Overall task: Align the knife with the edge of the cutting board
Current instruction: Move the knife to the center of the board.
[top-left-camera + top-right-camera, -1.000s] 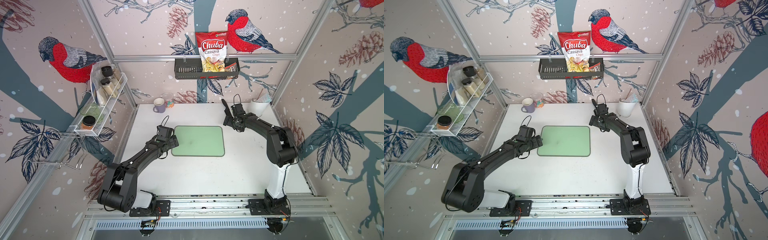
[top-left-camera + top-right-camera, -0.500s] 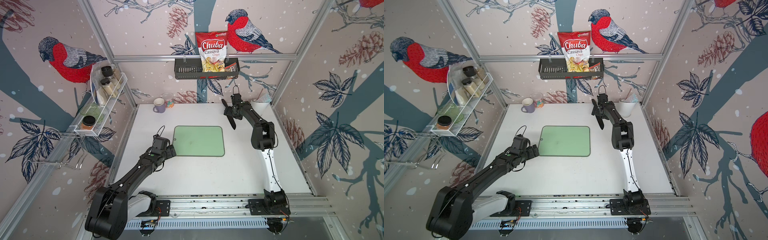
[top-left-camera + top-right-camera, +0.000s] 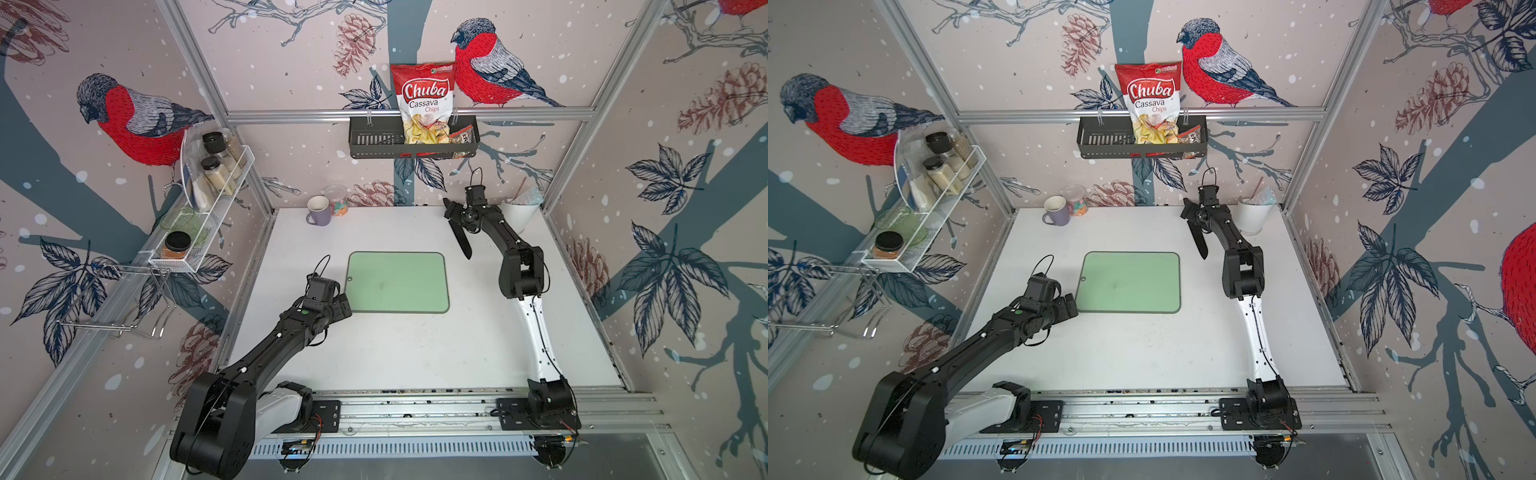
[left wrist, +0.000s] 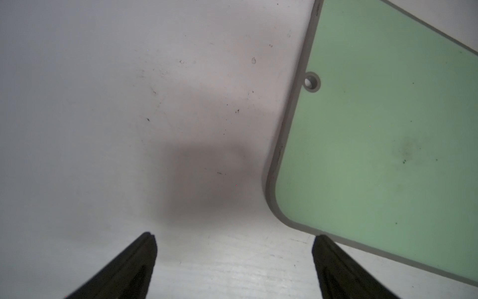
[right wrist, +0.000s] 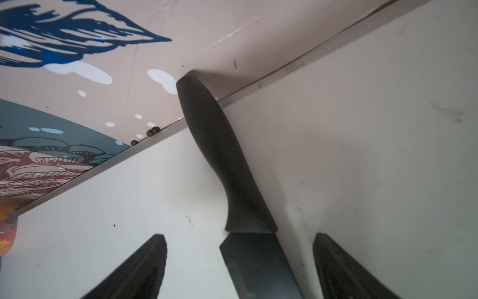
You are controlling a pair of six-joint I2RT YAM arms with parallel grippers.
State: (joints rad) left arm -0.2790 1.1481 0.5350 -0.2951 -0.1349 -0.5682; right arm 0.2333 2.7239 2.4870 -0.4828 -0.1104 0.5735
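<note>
My right gripper is open, one finger on each side of the black knife without touching it, and the arm is stretched far toward the back wall. My left gripper is open too, low over the white table, just beside a corner of the cutting board. The knife lies well apart from the board.

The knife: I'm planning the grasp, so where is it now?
In both top views the knife is at the back right of the table, under the right gripper, just beyond the cutting board.
</note>
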